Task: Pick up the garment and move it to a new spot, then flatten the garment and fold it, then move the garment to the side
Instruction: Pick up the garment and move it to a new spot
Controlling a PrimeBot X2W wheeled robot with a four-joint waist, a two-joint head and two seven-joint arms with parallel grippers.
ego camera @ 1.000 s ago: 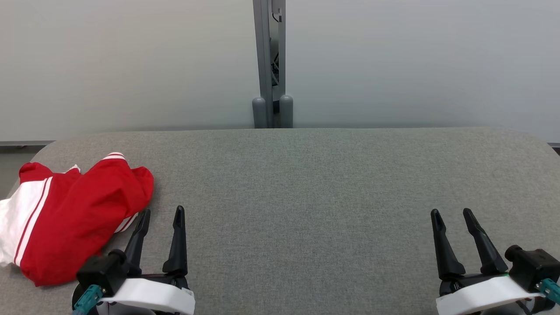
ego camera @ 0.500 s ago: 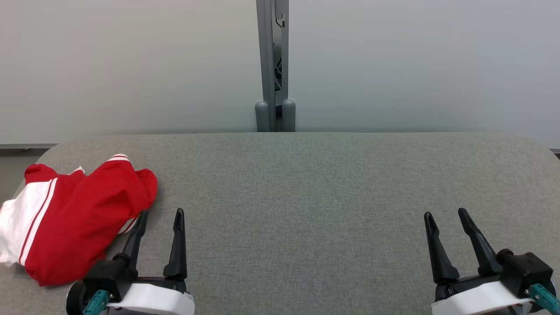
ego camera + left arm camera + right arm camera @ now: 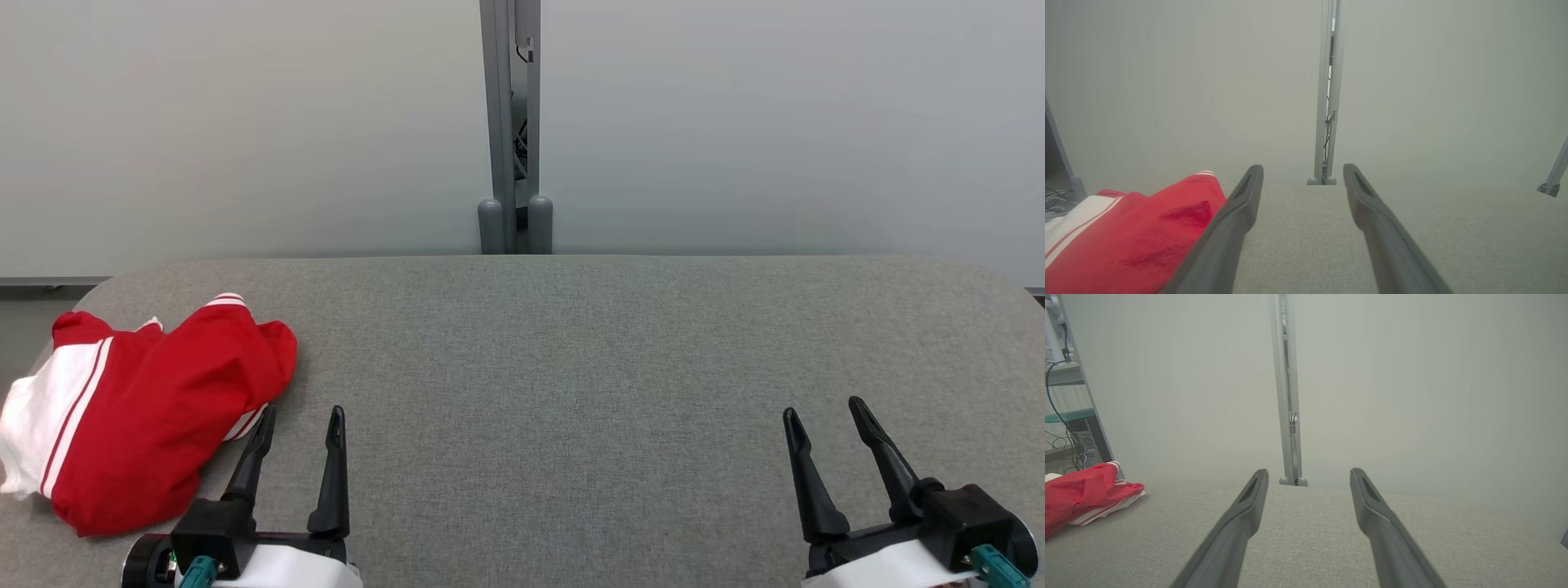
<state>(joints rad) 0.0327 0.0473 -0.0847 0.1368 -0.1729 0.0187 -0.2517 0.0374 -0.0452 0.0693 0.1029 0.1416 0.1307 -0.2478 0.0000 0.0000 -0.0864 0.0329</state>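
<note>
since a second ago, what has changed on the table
The head camera tipped up slightly, so the whole scene sits lower in its view; the right tool drifted a little inward. Nothing was gripped or released. The red garment stays crumpled at the table's left end beside the left tool; both tools stay open and empty.

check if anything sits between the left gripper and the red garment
Nothing visible does. The open left gripper sits just right of the red garment on the grey table, its nearer finger right by the cloth's edge; whether they touch cannot be told.
</note>
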